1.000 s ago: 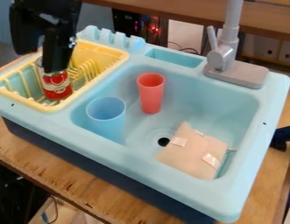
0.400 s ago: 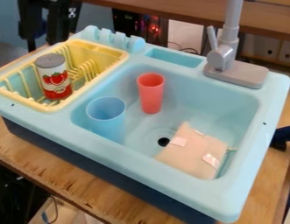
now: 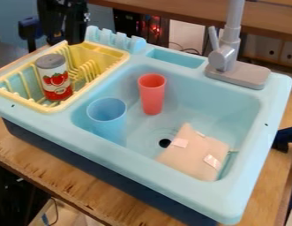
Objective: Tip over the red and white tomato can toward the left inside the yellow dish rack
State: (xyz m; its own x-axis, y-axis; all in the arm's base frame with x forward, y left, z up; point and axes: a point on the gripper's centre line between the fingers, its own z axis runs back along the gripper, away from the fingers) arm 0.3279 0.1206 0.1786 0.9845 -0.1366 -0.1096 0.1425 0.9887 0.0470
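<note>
The black gripper (image 3: 42,43) is at the upper left, just behind the back-left edge of the yellow dish rack (image 3: 120,54). Its two fingers stand apart, holding nothing. Nearest to it is a white and red can (image 3: 56,84) with a grey top, upright in the rack. Inside the light blue sink basin (image 3: 212,103), a red cup (image 3: 152,95) stands toward the back and a blue cup (image 3: 106,121) at the left. A beige cloth pouch (image 3: 195,154) with pale patches lies at the basin's right front, beside the drain.
A grey faucet (image 3: 226,57) rises at the sink's back right. Light blue pegs (image 3: 115,39) stick up along the back rim, right of the rack. The sink unit rests on a wooden table (image 3: 59,176); a dark blue object (image 3: 283,137) is at the right edge.
The gripper has gone from over the can to behind the rack, uncovering the can's grey top. Most recently it shifted slightly right. The can, cups and pouch have stayed put.
</note>
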